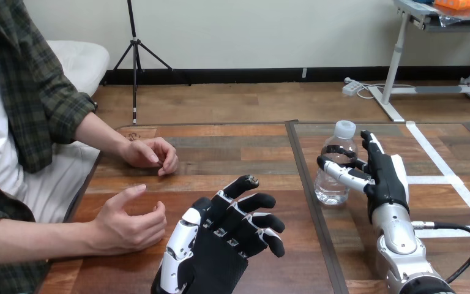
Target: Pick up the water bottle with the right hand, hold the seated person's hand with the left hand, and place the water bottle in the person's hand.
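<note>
Behind right hand's [387, 182] curled fingers [343, 174] stands the water bottle [331, 188].

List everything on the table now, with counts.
water bottle: one, clear with white cap, upright on the table's right part
table: one, brown wood, across the view
tape lines: several, white, table's right part
person's hands: two, view's left; upper one resting on the table, lower one over the table's near left part
left hand: one, black and white, open, bottom middle
right hand: one, black and white, fingers curled round the water bottle
</note>
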Available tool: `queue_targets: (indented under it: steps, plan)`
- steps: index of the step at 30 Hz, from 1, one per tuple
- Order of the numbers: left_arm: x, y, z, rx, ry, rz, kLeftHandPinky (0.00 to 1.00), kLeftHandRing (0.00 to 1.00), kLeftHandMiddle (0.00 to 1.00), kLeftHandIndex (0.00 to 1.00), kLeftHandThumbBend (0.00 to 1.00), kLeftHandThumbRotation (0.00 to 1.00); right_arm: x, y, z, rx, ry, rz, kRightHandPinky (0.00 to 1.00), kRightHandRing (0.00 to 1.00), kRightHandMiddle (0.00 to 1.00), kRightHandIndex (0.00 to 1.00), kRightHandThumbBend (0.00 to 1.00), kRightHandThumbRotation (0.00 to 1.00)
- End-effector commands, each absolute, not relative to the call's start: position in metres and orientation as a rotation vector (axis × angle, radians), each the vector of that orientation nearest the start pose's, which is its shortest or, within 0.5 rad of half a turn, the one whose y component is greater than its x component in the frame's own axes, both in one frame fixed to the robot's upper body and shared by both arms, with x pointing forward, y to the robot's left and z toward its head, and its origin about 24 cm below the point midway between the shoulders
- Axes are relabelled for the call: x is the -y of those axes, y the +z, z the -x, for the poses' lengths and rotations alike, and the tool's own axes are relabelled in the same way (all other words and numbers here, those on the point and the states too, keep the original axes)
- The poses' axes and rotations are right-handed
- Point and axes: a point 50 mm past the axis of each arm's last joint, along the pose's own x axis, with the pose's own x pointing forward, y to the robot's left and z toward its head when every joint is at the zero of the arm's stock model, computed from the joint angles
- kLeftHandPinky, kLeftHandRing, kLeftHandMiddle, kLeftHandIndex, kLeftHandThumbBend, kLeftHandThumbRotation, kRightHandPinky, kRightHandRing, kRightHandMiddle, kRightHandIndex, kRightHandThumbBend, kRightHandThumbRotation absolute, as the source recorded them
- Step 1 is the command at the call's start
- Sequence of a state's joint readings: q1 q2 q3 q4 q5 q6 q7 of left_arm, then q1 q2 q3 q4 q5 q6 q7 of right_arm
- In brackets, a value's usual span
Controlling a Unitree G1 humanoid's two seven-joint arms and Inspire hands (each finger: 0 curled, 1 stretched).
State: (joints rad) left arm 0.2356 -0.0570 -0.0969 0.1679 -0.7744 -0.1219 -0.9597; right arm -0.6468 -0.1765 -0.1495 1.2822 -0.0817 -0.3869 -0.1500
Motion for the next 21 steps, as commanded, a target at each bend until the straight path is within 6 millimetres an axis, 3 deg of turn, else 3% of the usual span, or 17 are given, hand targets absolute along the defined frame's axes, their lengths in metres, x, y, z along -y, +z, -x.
queue_targets:
  steps: [1,6,10,21]
  plan:
    - [-0.0987,0.0073,-0.1837,0.221,-0.715,0.906,0.46,0.60,0.68,0.72,0.02,0.87,0.1916,0.0257,-0.3574,-0.143,-0.163,0.197,0.75,0.80,0.99,0.97,0.67,0.00]
    - [-0.0985,0.0072,-0.1837,0.220,-0.715,0.913,0.46,0.60,0.68,0.72,0.01,0.87,0.1923,0.0250,-0.3571,-0.149,-0.156,0.218,0.71,0.79,0.99,0.96,0.69,0.02]
    - [-0.0983,0.0072,-0.1836,0.222,-0.714,0.911,0.45,0.60,0.68,0.72,0.01,0.88,0.1926,0.0243,-0.3568,-0.155,-0.154,0.234,0.77,0.86,0.99,0.96,0.70,0.05]
    - [-0.0977,0.0072,-0.1834,0.225,-0.715,0.914,0.44,0.59,0.68,0.72,0.00,0.89,0.1931,0.0223,-0.3553,-0.159,-0.138,0.280,0.85,0.91,0.98,0.96,0.71,0.07]
